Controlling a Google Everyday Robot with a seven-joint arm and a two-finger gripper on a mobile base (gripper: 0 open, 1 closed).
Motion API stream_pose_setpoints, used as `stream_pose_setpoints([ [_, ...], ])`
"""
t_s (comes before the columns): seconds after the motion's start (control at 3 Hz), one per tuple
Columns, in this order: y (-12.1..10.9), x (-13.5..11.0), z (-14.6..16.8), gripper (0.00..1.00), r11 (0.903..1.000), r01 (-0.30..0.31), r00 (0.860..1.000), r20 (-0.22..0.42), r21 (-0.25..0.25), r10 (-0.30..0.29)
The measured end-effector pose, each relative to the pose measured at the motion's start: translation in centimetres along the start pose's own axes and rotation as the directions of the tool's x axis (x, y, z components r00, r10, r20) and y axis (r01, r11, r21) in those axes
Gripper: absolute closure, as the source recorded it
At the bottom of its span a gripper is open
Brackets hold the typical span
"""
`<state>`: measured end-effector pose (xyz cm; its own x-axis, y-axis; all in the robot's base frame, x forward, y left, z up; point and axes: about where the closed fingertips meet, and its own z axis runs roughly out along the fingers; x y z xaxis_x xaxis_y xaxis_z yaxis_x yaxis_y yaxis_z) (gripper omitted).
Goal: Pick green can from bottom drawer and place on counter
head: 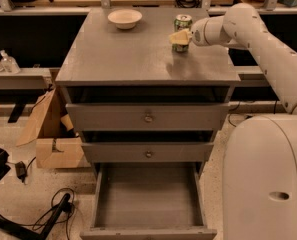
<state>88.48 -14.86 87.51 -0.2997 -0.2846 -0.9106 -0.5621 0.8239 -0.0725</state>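
Note:
The green can [183, 22] stands upright on the counter [128, 54], near its back right corner. My gripper [180, 37] reaches in from the right at the end of the white arm and is open around the can's middle, its cream finger across the can's front. The bottom drawer [148, 196] is pulled open below, and nothing shows on its grey floor.
A cream bowl [124, 18] sits at the back of the counter. The two upper drawers [148, 118] are shut. A cardboard box [53, 134] and cables [53, 211] lie on the floor at left. My white base [268, 179] stands at the right of the cabinet.

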Motion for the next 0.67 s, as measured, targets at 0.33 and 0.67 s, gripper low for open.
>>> stream_pose_setpoints([
  [0.33,0.11,0.06,0.15,0.00,1.0000,0.000,1.000,-0.001,-0.002,0.000],
  [0.67,0.11,0.06,0.15,0.00,1.0000,0.000,1.000,-0.001,-0.002,0.000],
])
